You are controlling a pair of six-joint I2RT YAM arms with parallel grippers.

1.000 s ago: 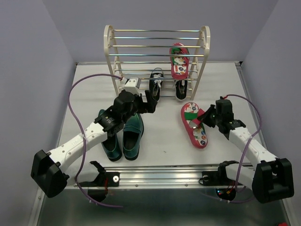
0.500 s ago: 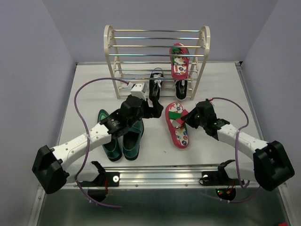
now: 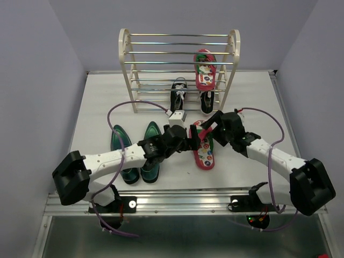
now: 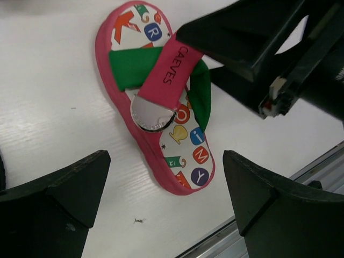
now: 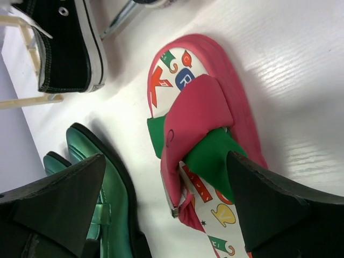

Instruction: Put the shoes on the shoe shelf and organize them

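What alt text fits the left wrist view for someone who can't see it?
A red flip-flop with a colourful lettered footbed, green and pink straps and a silver disc lies flat on the white table, framed by the open left gripper at the bottom. The right gripper, black, reaches in from the upper right over the straps.

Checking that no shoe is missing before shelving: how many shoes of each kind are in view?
Green loafers: 2
Black sneakers: 2
Red flip-flops: 2
Total: 6
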